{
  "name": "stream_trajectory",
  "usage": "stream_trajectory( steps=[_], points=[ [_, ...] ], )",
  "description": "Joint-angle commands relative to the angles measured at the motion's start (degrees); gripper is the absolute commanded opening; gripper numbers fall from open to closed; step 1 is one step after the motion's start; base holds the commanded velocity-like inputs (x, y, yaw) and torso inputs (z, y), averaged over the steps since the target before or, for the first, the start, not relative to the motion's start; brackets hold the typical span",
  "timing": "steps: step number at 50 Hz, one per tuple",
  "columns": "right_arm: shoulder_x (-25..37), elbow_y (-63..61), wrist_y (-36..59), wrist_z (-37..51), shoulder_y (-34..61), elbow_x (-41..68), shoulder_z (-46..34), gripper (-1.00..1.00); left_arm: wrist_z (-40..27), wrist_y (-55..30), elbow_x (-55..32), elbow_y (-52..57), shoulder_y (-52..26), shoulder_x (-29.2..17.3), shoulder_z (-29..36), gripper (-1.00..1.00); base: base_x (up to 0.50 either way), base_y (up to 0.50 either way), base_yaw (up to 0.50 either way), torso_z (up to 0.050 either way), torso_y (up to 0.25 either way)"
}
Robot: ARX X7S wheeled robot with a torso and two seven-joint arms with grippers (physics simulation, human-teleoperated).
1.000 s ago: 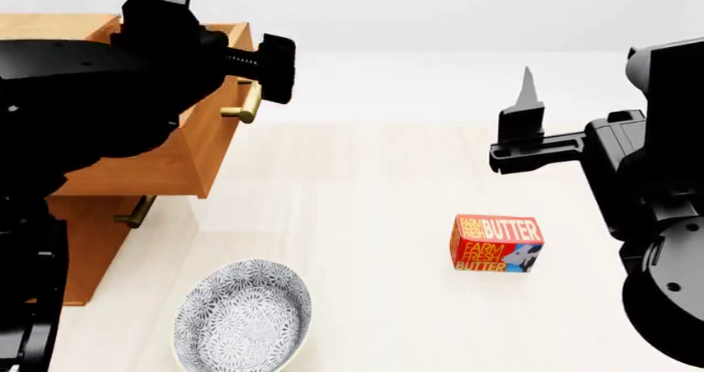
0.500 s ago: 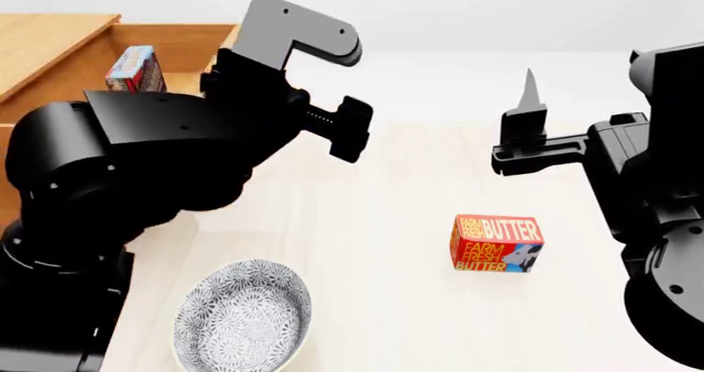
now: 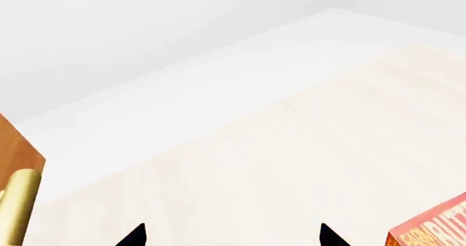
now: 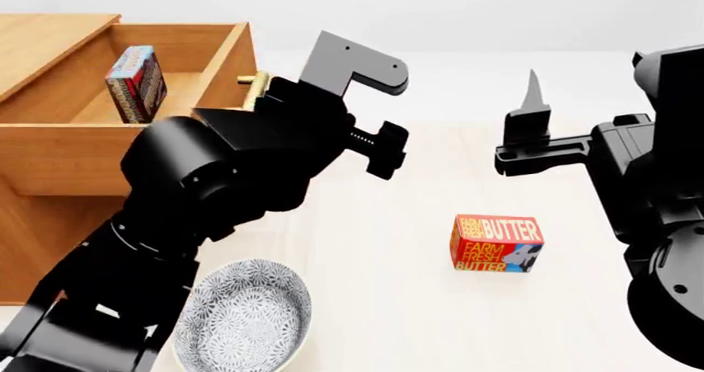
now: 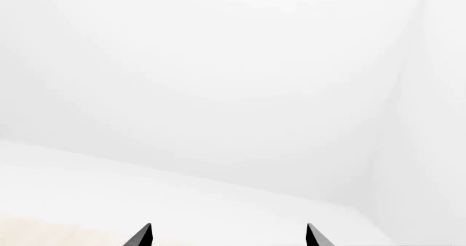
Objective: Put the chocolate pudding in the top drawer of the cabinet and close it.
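Head view is showing me the pudding (image 4: 135,83) standing in the open top drawer (image 4: 121,153); its handle (image 4: 254,82) is sitting at ten o'clock from my left gripper (image 3: 229,239), the nearer arm. Left wrist is adding parted, empty fingertips; the right gripper (image 5: 228,238) is hanging open too.

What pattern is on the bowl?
The bowl has a dense blue-grey and white floral pattern inside; it shows best in the head view.
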Motion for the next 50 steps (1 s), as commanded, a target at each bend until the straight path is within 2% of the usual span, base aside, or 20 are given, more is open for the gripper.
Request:
stream_trajectory(
  steps=[1, 29, 50],
  points=[
    [0.4, 0.2, -0.7, -0.5, -0.7, -0.4, 0.3, 1.00, 1.6, 4.1, 3.9, -8.2, -1.3, 3.4, 3.9, 1.00, 0.00, 0.00, 0.00, 0.000, 0.000],
    [0.9, 0.9, -2.7, -2.0, -3.2, -2.4, 0.3, 1.00, 5.0, 16.5, 9.3, -33.9, -5.4, 7.8, 7.6, 1.00, 0.00, 0.00, 0.00, 0.000, 0.000],
    [1.0, 1.3, -3.7, -2.5, -4.6, -3.4, 0.3, 1.00, 7.0, 23.8, 8.0, -46.1, -7.4, 7.4, 10.6, 1.00, 0.00, 0.00, 0.00, 0.000, 0.000]
  ],
)
